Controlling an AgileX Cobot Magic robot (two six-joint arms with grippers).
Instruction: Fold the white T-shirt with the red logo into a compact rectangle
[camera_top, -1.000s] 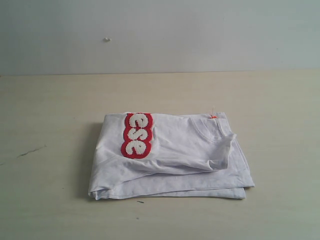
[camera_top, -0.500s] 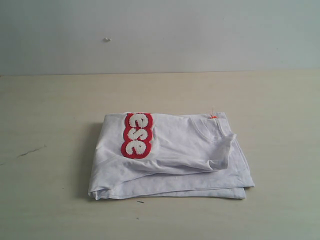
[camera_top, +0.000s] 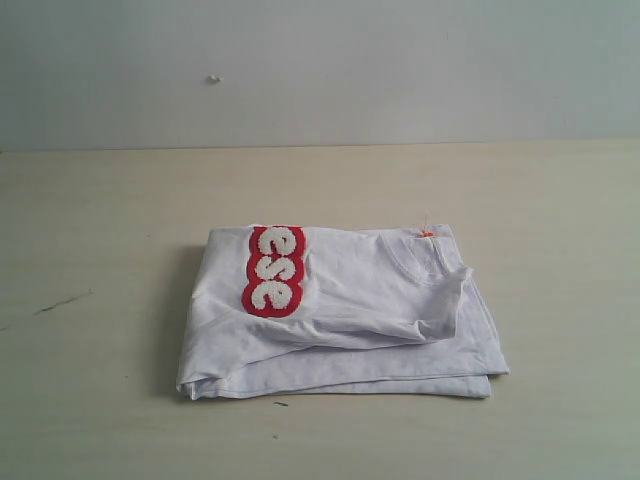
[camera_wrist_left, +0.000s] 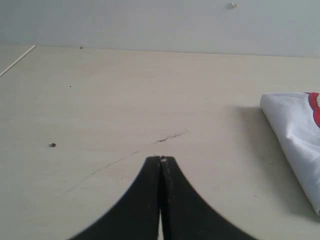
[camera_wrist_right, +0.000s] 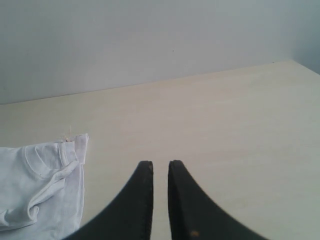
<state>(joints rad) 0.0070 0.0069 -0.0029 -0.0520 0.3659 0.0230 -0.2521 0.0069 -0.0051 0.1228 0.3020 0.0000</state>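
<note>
The white T-shirt (camera_top: 350, 310) lies folded into a rough rectangle in the middle of the table, layers stacked and a little uneven at the right. The red logo (camera_top: 273, 270) shows the letters "ese" on top, near the left side. The collar (camera_top: 420, 255) and an orange tag (camera_top: 426, 233) sit at the far right corner. Neither gripper appears in the exterior view. My left gripper (camera_wrist_left: 161, 159) is shut and empty, over bare table, apart from the shirt's edge (camera_wrist_left: 295, 130). My right gripper (camera_wrist_right: 160, 164) stands slightly open with nothing between its fingers, beside the shirt's collar end (camera_wrist_right: 40, 190).
The light wooden table (camera_top: 120, 200) runs back to a pale wall (camera_top: 400, 60). A thin dark scratch (camera_top: 60, 302) marks the table left of the shirt. A small dark speck (camera_wrist_left: 52, 145) lies on the table.
</note>
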